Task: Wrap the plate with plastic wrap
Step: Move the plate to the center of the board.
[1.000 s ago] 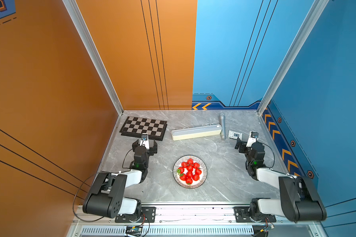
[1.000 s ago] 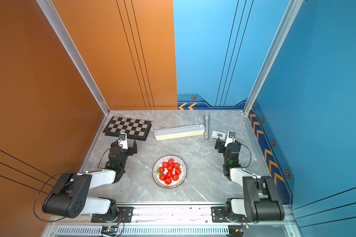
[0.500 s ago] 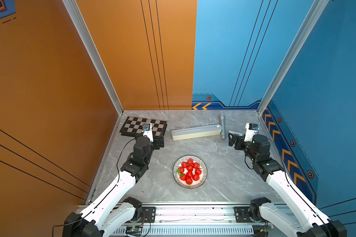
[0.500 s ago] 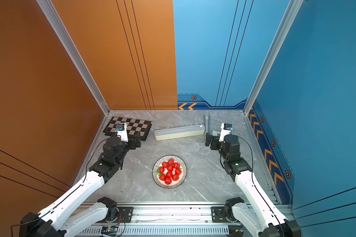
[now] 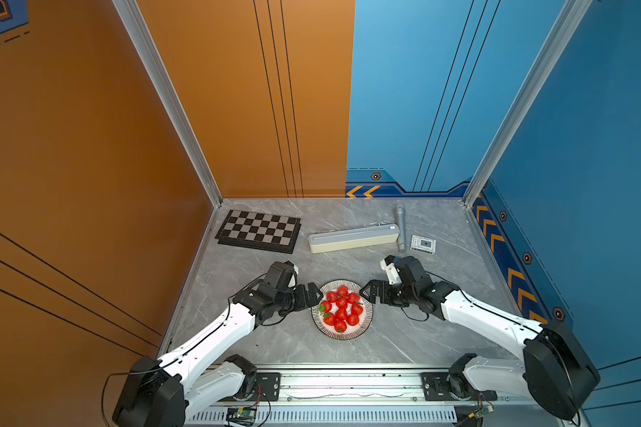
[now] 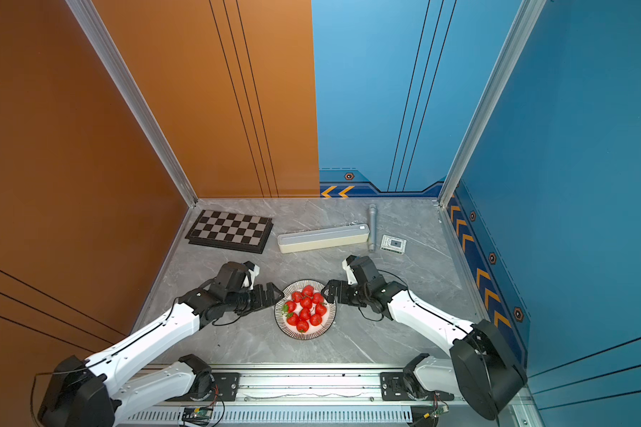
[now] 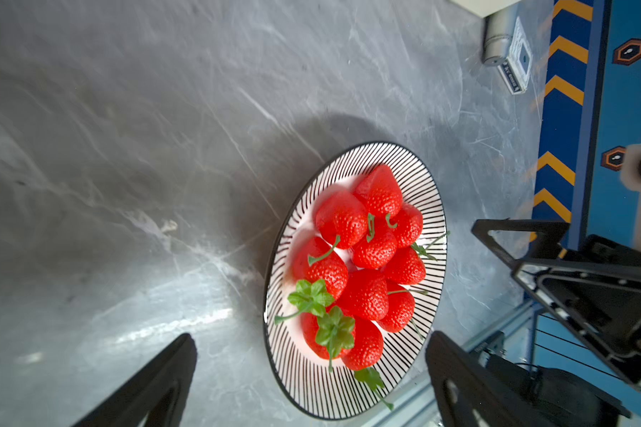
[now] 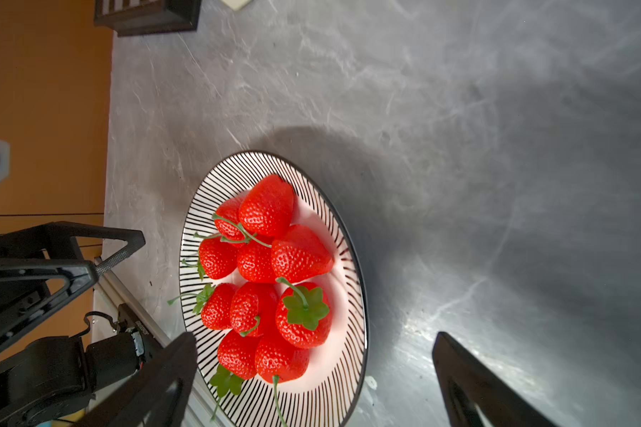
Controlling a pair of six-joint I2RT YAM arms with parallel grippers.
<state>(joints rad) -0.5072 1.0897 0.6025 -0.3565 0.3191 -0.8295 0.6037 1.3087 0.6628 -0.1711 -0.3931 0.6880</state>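
Black jaws stand wide apart on both arms, holding nothing. The left gripper [image 5: 316, 295] is at the left rim of the plate [image 5: 343, 334] and the right gripper [image 5: 367, 292] at its right rim; whether either touches it cannot be told. The plate, the only one, is round and white with fine black radial stripes on its rim. It lies flat near the middle of the worktop's [image 5: 293, 351] front edge and carries ten red strawberries [image 5: 341, 314] (several with green tops and thin stems).

Well apart, toward the back edge, lies the single plastic wrap [image 5: 352, 239] box, long and cream under a grey lid, with a little film [image 5: 377, 224] glinting along its far side. One grey rod [image 5: 400, 227] lies at the box's right end, with one small card [image 5: 423, 244] just beyond it. One chessboard [image 5: 258, 231] lies in the back left corner.
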